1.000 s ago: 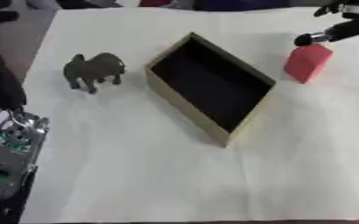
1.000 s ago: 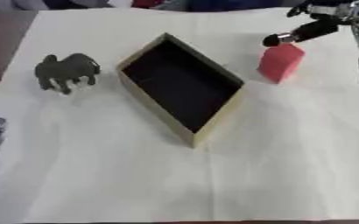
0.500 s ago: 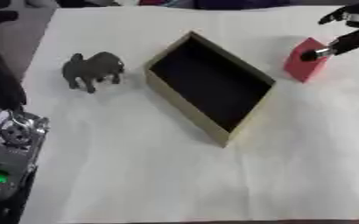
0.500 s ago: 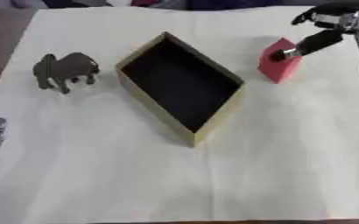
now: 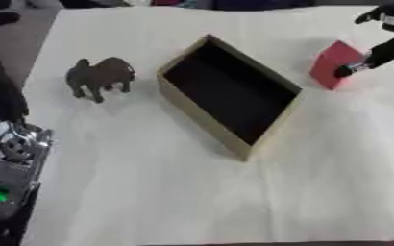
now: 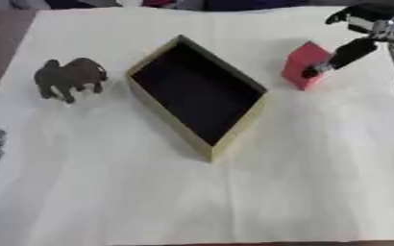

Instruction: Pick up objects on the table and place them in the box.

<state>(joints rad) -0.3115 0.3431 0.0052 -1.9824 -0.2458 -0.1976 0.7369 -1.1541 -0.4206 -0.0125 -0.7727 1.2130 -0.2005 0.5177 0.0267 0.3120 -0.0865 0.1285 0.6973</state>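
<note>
A cream-covered worktop (image 6: 234, 202) carries three things. Near its middle sits an open rectangular box (image 6: 197, 97), tan-walled and dark inside, turned so one corner points toward the near edge; nothing shows inside it. Toward the left edge stands a dark brown toy elephant (image 6: 68, 77), upright on its legs, well apart from the box. Toward the far right corner stands a red block (image 6: 302, 64), tilted a little, near the box's right wall but not touching it.

The right hand (image 6: 348, 47) comes in from the far right corner. One black finger reaches down with its tip against the block's right face, while another part of the hand spreads above and beyond the block. The fingers look spread rather than closed round the block, though the blur makes this hard to judge; the block rests on the worktop.

At the left edge, off the cream cover, black and silver arm parts (image 5: 7, 144) show in the left eye view; I cannot tell how the left hand's fingers stand.
</note>
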